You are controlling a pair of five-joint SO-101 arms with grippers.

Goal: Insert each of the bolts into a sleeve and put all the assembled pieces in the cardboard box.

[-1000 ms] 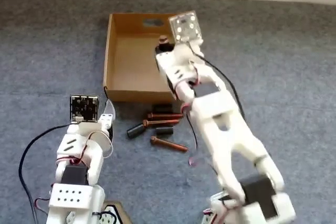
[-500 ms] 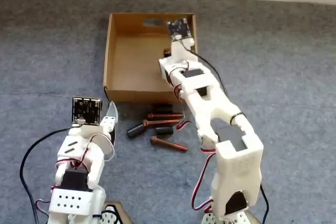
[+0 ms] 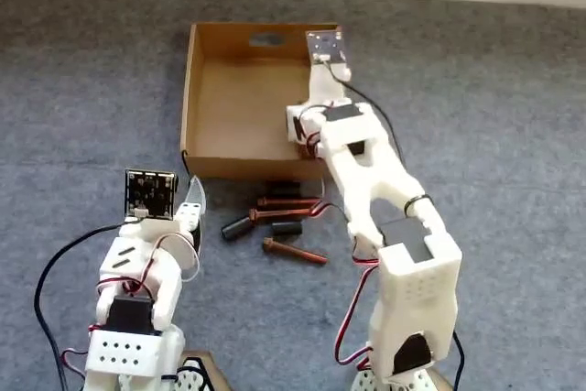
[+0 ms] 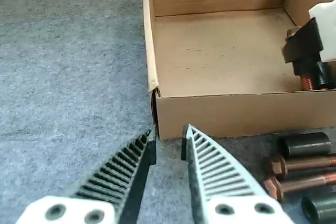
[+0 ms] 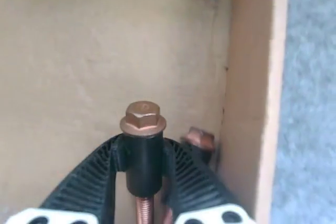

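My right gripper (image 5: 143,148) is shut on a black sleeve (image 5: 142,169) with a copper bolt (image 5: 143,119) through it, held inside the cardboard box (image 5: 252,103) close to its right wall. A second copper bolt head (image 5: 199,139) shows just beside it, against that wall. In the high view the right gripper (image 3: 298,130) sits over the box's (image 3: 188,89) near right corner. Loose bolts (image 3: 284,200) (image 3: 293,251) and sleeves (image 3: 236,226) lie on the carpet in front of the box. My left gripper (image 4: 168,135) stands open and holds nothing, low before the box's front wall (image 4: 236,111).
Grey carpet surrounds the box. From the left wrist, two sleeves (image 4: 307,144) and two bolts (image 4: 302,163) lie to one side of the left gripper. The right arm (image 3: 375,180) stretches past the loose parts.
The right arm has shifted its wrist slightly toward the right wall and settled lower with the sleeved bolt. The left arm shifted slightly, then kept still.
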